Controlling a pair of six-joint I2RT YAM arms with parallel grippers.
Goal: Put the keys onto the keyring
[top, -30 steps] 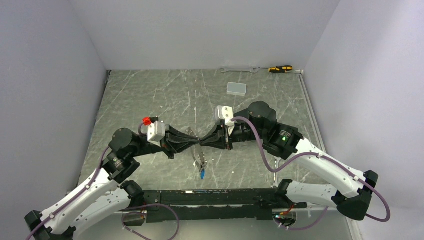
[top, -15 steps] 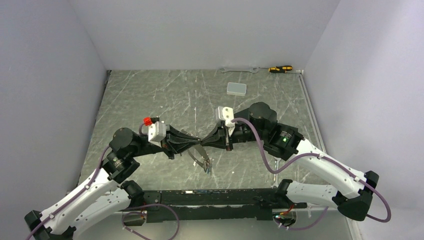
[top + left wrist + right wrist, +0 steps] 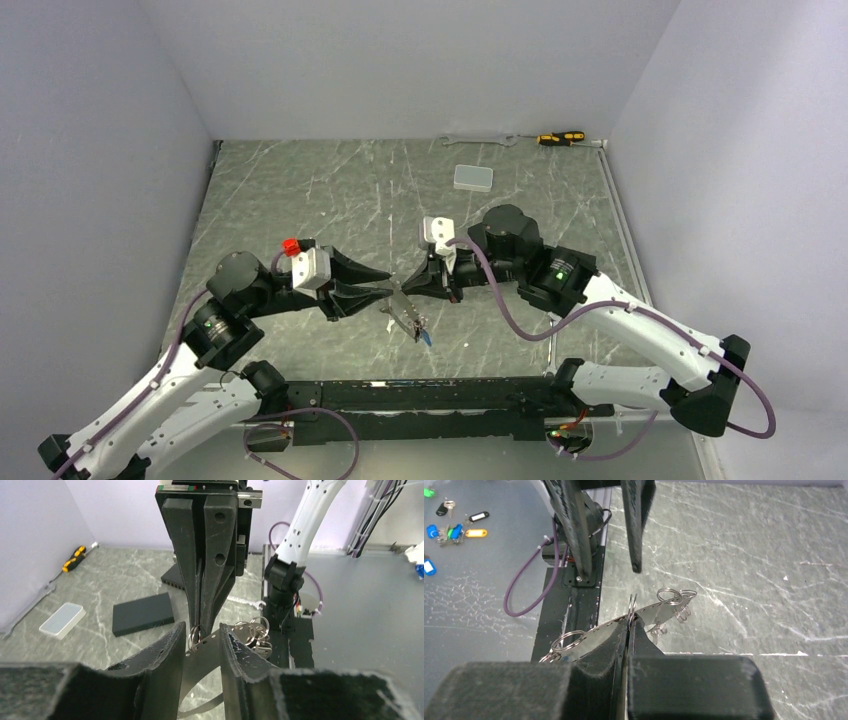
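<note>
The keyring (image 3: 402,314) is a silvery perforated metal band bent into a loop, and it hangs between the two gripper tips above the table's middle front. Small split rings (image 3: 252,629) and silvery keys (image 3: 261,649) hang on it, one with a blue tag (image 3: 427,340). My right gripper (image 3: 406,286) is shut on a small split ring (image 3: 631,605) at the band's (image 3: 596,632) top edge. My left gripper (image 3: 388,281) is open. Its fingers (image 3: 172,645) stand either side of the band (image 3: 212,655) without touching it. The black-framed tag lies on the grey surface beyond the table edge.
A clear plastic box (image 3: 472,178) lies at the back, and a silver spanner (image 3: 478,140) and a yellow-black screwdriver (image 3: 560,137) lie by the back wall. A black slab (image 3: 142,614) lies on the table. Several tagged keys (image 3: 454,530) lie on the grey surface beyond the table edge.
My left gripper has opened. The right gripper still holds the keyring. The hanging keys have swung, and the blue tag now points right.
</note>
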